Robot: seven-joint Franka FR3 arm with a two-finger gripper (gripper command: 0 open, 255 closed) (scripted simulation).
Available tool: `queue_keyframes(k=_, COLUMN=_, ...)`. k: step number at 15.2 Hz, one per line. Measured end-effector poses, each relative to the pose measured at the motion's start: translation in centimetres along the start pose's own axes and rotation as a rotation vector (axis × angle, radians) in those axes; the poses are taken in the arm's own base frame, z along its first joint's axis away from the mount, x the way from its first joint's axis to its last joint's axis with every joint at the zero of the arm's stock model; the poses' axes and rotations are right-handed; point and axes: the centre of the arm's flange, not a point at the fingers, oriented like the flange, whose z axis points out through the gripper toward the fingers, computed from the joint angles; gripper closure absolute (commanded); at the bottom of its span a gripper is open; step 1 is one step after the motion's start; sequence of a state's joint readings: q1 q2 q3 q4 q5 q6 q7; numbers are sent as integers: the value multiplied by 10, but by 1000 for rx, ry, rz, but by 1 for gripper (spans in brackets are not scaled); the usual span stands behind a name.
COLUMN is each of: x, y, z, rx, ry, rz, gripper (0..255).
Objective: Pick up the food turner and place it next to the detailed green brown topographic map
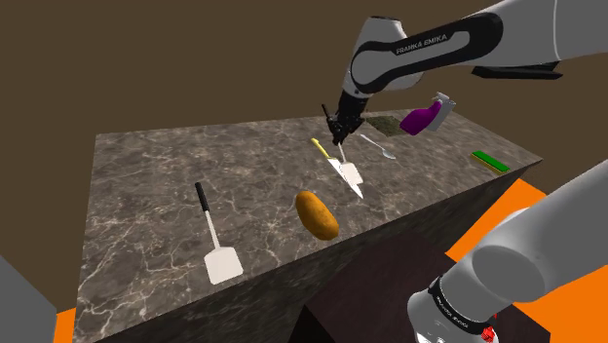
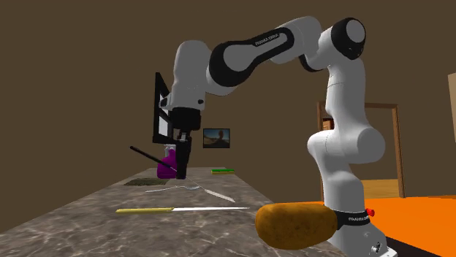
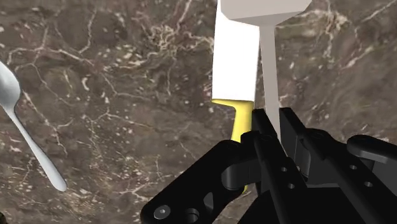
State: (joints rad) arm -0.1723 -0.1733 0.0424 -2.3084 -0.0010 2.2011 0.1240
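1. Judging by how things lie, the pick-up is under way and the placing remains. The food turner (image 1: 349, 173) is in the gripper (image 1: 339, 136), tilted, with its black handle up and its pale head down.
2. The detailed green-brown map (image 1: 385, 123) is a dark flat patch on the marble table (image 1: 146, 185), just beyond the gripper. The turner hangs near the map on the side facing the stand, not yet beside it. What is left looks like a short carry toward the map and a set-down at its edge.
3. In the shoulder view the turner's head overlaps the blade of a yellow-handled knife (image 1: 318, 146), which lies on the same side of the map. I cannot tell whether the head is clear of the tabletop. In the second exterior view its tip seems very low.
4. In the wrist view the fingers (image 3: 289, 137) are drawn close together and clasp the turner's pale shaft (image 3: 270, 83) near where the black handle begins. They touch nothing else that I can see.
5. A purple bottle (image 1: 426, 117) stands just beside the map. A spoon (image 1: 378, 146) lies between the map and the knife. A potato (image 1: 317, 214) and a second turner (image 1: 216, 244) lie well apart from the map, toward the near edge.
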Motion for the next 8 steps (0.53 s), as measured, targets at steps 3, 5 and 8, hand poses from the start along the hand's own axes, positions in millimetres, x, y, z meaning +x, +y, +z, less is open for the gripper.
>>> queue_keyframes(k=3, x=-7, y=41, z=-1, rx=0, ry=0, rz=0, gripper=255)
queue_keyframes(k=5, x=-11, y=64, z=-4, rx=0, ry=0, rz=0, gripper=255)
queue_keyframes(k=8, x=-21, y=104, z=-4, rx=1, ry=0, rz=1, gripper=255)
